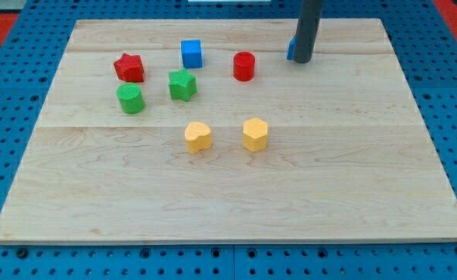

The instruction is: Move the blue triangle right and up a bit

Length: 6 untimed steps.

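Blue triangle (291,49) peeks out just left of my tip (303,60), far right of the red cylinder (244,66). The bare rod grips nothing; it should circle to the block's lower-left, then push gently.

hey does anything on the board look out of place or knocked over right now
Nothing looks tipped or damaged. The one oddity: the blue triangle is almost wholly hidden behind my tip, near the view's top edge, away from the other blocks. The blue cube, red cylinder and the rest sit flat.
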Available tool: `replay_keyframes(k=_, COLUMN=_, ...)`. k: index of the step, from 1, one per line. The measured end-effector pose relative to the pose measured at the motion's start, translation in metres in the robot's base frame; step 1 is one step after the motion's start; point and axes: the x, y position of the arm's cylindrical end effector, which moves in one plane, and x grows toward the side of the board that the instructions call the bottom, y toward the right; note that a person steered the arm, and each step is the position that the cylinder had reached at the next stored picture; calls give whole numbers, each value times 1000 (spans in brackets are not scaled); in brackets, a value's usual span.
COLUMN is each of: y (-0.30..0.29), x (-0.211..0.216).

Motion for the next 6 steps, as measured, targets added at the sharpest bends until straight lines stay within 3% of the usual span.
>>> replay_keyframes(k=1, y=-11, x=-8)
replay_keyframes(k=2, y=-59, x=-10)
replay_keyframes(k=3, y=-48, x=-23)
replay_keyframes(k=4, y=21, x=-24)
replay_keyframes(k=5, y=54, x=-25)
replay_keyframes(k=6, y=55, x=-36)
